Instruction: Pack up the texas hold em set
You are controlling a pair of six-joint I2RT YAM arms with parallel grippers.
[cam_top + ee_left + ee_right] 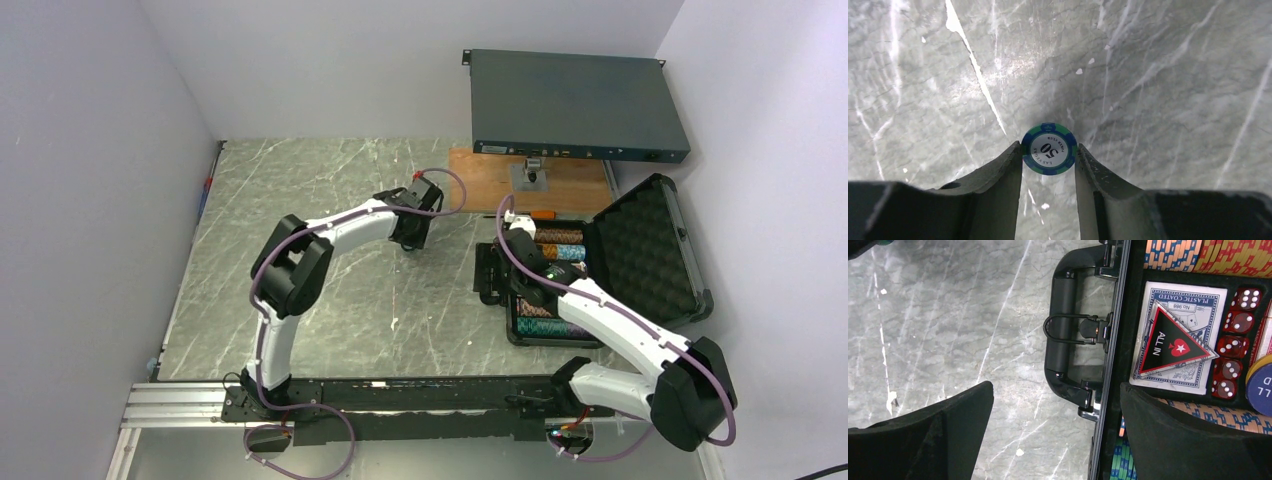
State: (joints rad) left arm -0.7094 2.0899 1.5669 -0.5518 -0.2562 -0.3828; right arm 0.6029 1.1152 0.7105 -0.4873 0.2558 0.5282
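Left fingers: the left fingers [1003, 175] are partly closed and press both sides of a blue-and-green 50 poker chip [1049, 149], gripping it by the rim low over the grey marble counter [330, 180]. Whether the chip has left the surface cannot be told.
Right fingers: the right fingers [948, 430] stand wide apart and empty above the carry handle [1063, 340].
Set: the black foam-lined case [645, 250] lies open at the right of the counter, well apart from the chip. Chip rows [555, 240], a card deck [1178, 335], the "ALL IN" triangle [1173, 347] and red dice [1235, 345] sit inside.
Risk, slip: the hold is on a thin, smooth edge, so the chip could likely pivot or pop out.
Risk, carry: a drop on the way could send the chip rolling across the marble.
Risk, crowding: the right arm hangs over the case, so the two arms may clash there.
Risk, seating: a tilted chip may ride on a row and block the lid.
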